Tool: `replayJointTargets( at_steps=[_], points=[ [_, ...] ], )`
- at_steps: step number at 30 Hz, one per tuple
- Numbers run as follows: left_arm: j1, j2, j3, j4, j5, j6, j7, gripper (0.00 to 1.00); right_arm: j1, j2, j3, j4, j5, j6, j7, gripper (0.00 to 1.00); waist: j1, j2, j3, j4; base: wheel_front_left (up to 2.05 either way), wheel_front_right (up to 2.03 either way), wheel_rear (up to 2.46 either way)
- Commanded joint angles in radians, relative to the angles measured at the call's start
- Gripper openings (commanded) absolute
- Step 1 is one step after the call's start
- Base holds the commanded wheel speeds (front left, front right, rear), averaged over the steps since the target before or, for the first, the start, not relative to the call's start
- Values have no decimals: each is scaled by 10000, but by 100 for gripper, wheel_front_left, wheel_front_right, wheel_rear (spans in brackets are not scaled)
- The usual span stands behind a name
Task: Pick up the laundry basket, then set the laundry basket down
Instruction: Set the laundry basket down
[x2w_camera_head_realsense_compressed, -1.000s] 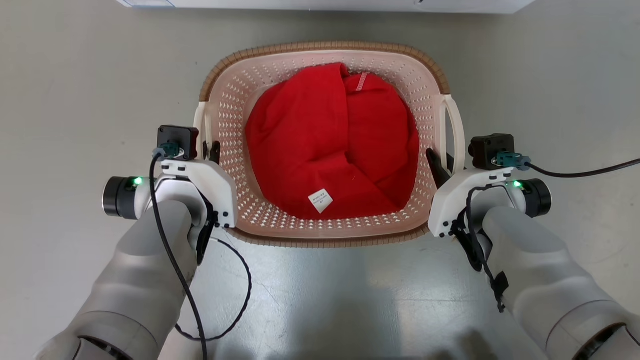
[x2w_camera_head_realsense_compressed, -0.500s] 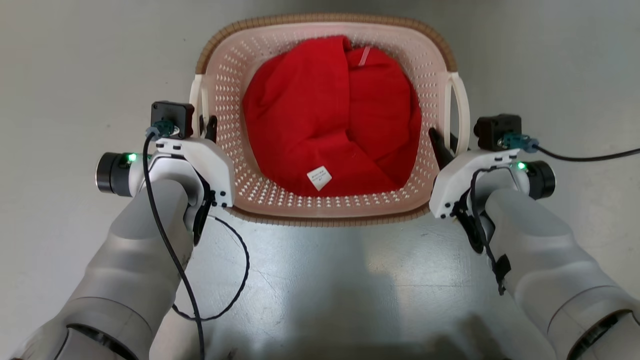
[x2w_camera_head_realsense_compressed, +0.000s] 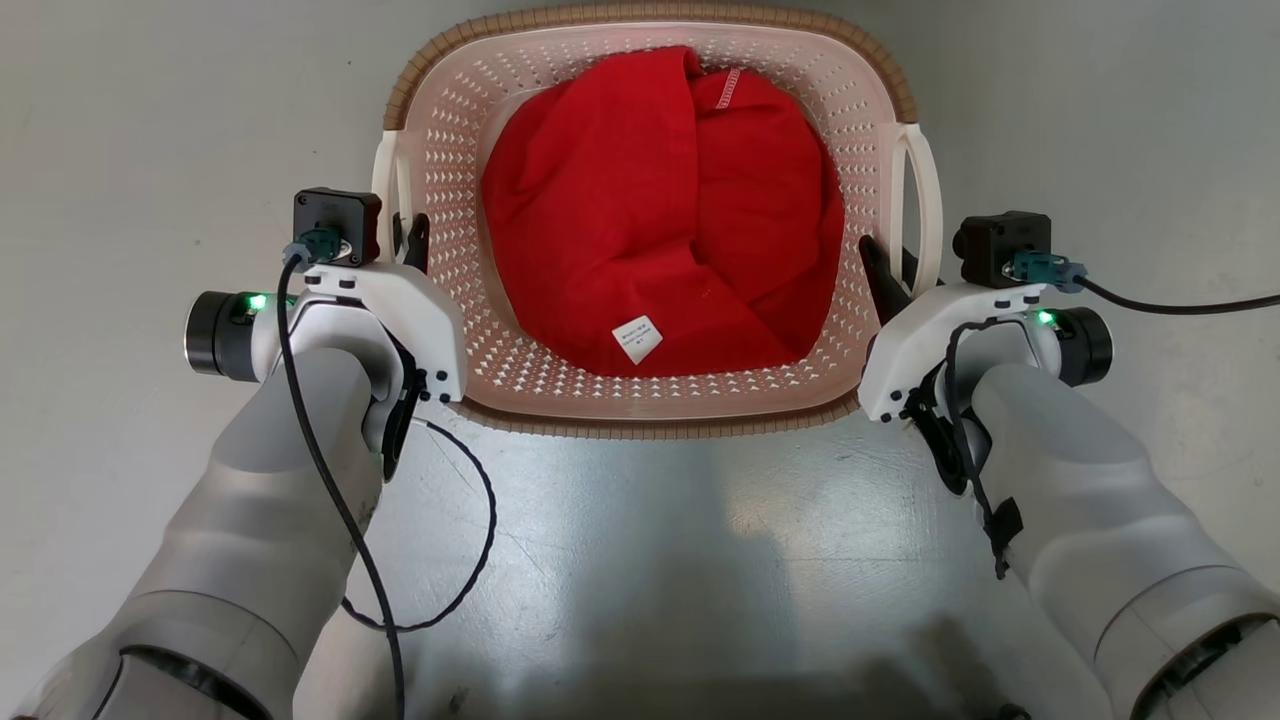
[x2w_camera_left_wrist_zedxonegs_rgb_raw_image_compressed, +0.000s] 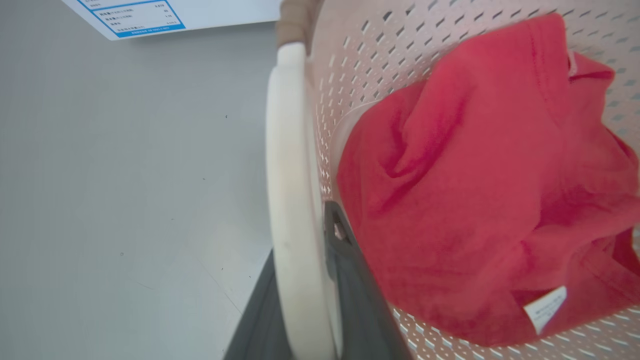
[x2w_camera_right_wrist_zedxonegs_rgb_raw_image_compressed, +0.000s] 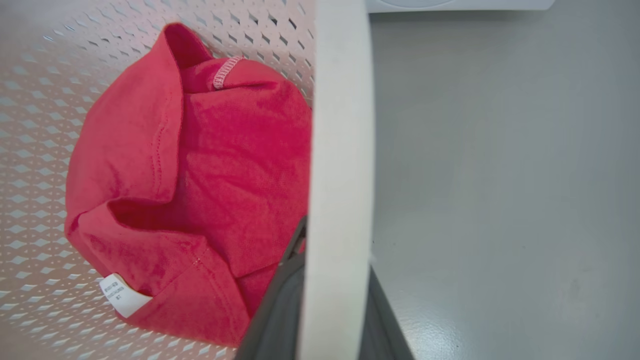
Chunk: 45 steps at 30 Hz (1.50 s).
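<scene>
laundry basket (x2w_camera_head_realsense_compressed: 660, 398) looms higher, larger in head view than second ago, red garment (x2w_camera_head_realsense_compressed: 660, 200) inside, over grey floor (x2w_camera_head_realsense_compressed: 120, 120); left gripper (x2w_camera_head_realsense_compressed: 405, 235) pinches left handle (x2w_camera_head_realsense_compressed: 385, 190), right gripper (x2w_camera_head_realsense_compressed: 890, 275) right handle (x2w_camera_head_realsense_compressed: 925, 200).

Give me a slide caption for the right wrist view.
Right gripper clamped on the white side handle of the laundry basket, red garment inside.

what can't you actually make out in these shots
Print on the white tag: too small in head view, blurred in both wrist views.
Bottom of the laundry basket: covered by the red garment.
Gap under the basket: head view looks down, rim hides it.
Blue-bordered sticker text: cut off by left wrist view's top edge.
</scene>
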Motion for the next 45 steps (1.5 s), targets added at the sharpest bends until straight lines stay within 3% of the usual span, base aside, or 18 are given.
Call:
replayJointTargets(
  at_steps=[1,9,10,11,12,13,14,29,45],
  points=[
    [-158,476,193,-33,203,119,-144,0,460,166,76,-156,-212,163,-138,0,0,0,12,5,0,0,0],
    [-175,416,289,3,320,51,-144,0,526,166,-254,-205,-486,163,-139,0,0,0,83,49,0,0,0],
    [-180,400,277,42,335,12,-144,0,536,166,-303,-203,-483,163,-139,14,0,0,104,48,0,0,0],
    [-202,389,305,42,324,-21,-144,11,479,166,-367,-166,-558,163,-139,46,0,0,140,38,0,0,0],
    [-202,389,305,42,324,-21,-144,11,479,166,-367,-166,-558,163,-139,46,0,0,140,38,0,0,0],
    [-221,366,333,24,313,-68,-145,36,438,166,-458,-110,-636,163,-139,99,0,0,176,31,0,0,0],
    [-235,293,405,1,267,-170,-145,100,396,166,-662,-32,-761,163,-139,100,0,0,262,30,0,0,0],
    [-7,125,873,-340,501,-59,-145,100,615,166,-1746,-224,-1653,163,-139,100,0,0,216,48,0,0,0],
    [1117,73,1625,-550,720,23,-145,100,1258,166,-2588,-497,-2726,163,-139,100,0,0,-1448,-25,0,0,0]
  ],
)
